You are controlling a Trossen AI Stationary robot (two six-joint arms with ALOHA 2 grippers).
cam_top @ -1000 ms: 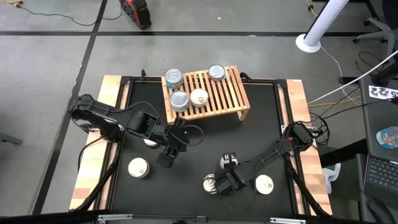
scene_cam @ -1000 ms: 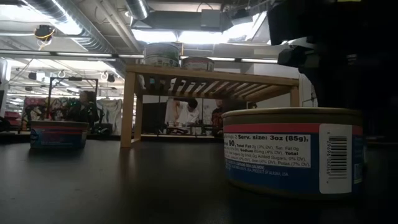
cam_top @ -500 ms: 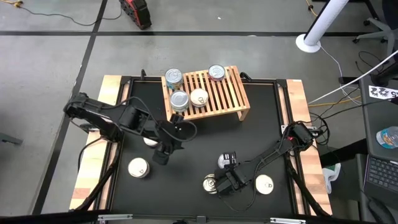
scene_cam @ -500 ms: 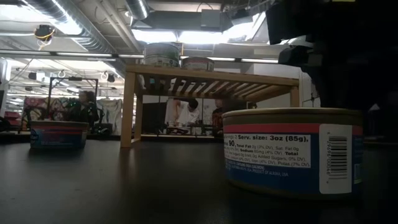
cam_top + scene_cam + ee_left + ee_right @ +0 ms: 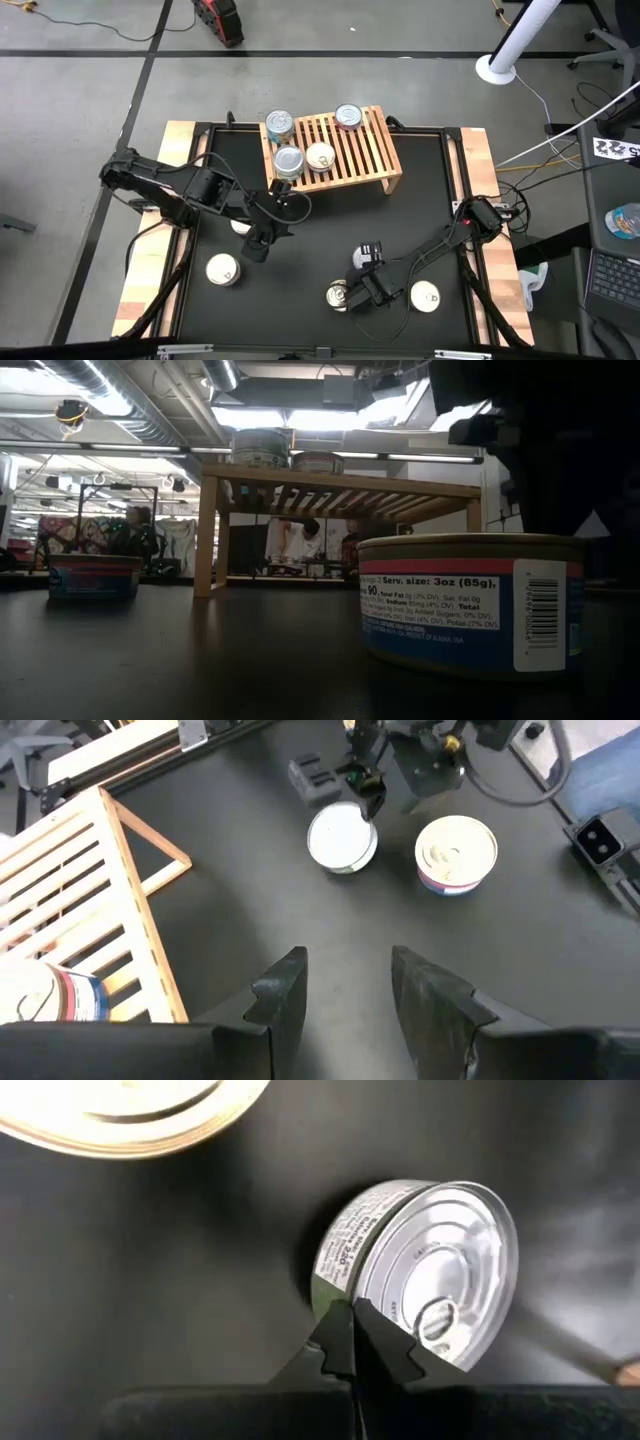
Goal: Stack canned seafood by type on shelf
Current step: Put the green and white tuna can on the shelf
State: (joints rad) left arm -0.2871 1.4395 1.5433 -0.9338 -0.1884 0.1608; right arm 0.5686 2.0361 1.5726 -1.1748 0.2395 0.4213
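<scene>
overhead and table-level cameras both see the shelf (image 5: 330,150).

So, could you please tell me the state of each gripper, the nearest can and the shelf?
Left gripper: open, empty, above the table.
Right gripper: shut, tips at rim of silver-lidded can.
Silver-lidded can: on its side on the table, unopened.
Shelf: upright, four cans visible on top.

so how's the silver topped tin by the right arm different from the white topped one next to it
Lid: the silver-topped tin has a bare metal lid with a pull tab; the white-topped tin has a cream lid with a small mark.
Contact: the right tool, shut, sits against the silver-topped tin's rim; the white-topped tin stands free.
Both are flat round tins on the black tabletop, not on the shelf.
</scene>
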